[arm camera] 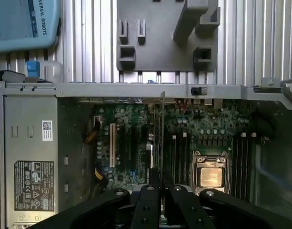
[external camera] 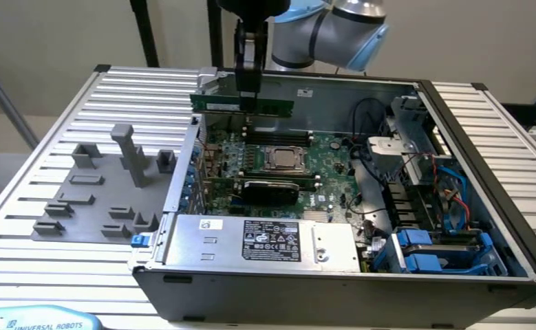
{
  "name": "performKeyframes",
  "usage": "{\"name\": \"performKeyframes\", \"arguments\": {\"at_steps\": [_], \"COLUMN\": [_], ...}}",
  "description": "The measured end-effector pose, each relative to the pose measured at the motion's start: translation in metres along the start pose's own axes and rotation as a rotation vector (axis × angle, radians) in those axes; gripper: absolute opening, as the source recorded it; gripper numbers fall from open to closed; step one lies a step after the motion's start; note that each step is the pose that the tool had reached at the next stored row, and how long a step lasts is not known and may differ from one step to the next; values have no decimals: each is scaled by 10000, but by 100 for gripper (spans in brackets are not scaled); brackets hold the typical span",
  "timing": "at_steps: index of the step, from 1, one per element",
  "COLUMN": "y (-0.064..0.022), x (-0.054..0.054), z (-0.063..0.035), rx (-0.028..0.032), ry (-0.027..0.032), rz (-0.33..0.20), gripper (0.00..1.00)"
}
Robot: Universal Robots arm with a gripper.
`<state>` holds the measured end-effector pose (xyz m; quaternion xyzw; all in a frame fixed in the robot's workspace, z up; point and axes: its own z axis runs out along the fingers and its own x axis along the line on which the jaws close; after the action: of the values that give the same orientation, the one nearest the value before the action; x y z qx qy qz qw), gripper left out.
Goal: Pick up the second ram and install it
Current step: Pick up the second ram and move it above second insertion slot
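The second ram point(external camera: 272, 108), a narrow green board stick, hangs level above the back part of the open computer case, over the motherboard point(external camera: 327, 161). My gripper point(external camera: 246, 96) comes down from above and is shut on the stick near its middle. In the wrist view the ram point(arm camera: 162, 129) is seen edge-on as a thin line running out from between my black fingers point(arm camera: 146, 200). It hangs over the long black slots point(arm camera: 176, 157) next to the silver processor point(arm camera: 211, 175). The stick is clear of the board and touches nothing.
The open case point(external camera: 249, 275) holds a power supply point(external camera: 259, 240) at the front, blue drive bays point(external camera: 433, 251) and loose cables point(external camera: 415, 179). A grey fixture plate with blocks and posts point(external camera: 93, 199) lies on the slatted table beside it. A teach pendant point(external camera: 29, 320) sits at the near corner.
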<state>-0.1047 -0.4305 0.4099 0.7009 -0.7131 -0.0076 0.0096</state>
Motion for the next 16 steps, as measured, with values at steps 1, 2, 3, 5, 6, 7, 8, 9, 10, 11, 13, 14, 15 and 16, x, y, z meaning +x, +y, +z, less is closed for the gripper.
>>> {"name": "performKeyframes", "arguments": {"at_steps": [1,2,3,5,6,7,8,9,10,11,13,14,15,16], "y": [-42,-83,-120,-191,-223,-254,-283,-313,-340,-366,-416,-441,-464,-487], "x": [-24,-50,-75,-127,-153,-179,-205,-232,-257,-283,-336,-366,-393,-421], "z": [16,34,51,86,103,119,135,152,168,184,215,233,249,265], "rx": [0,0,0,0,0,-1,0,0,0,0,-1,-1,-1,0], "ry": [1,1,1,1,1,1,1,1,0,0,2,2,1,1], "rz": [0,-1,-1,-1,0,0,0,-1,-1,-1,-1,-1,-1,-1], "gripper": [14,14,14,14,14,14,14,14,14,14,14,14,14,14]}}
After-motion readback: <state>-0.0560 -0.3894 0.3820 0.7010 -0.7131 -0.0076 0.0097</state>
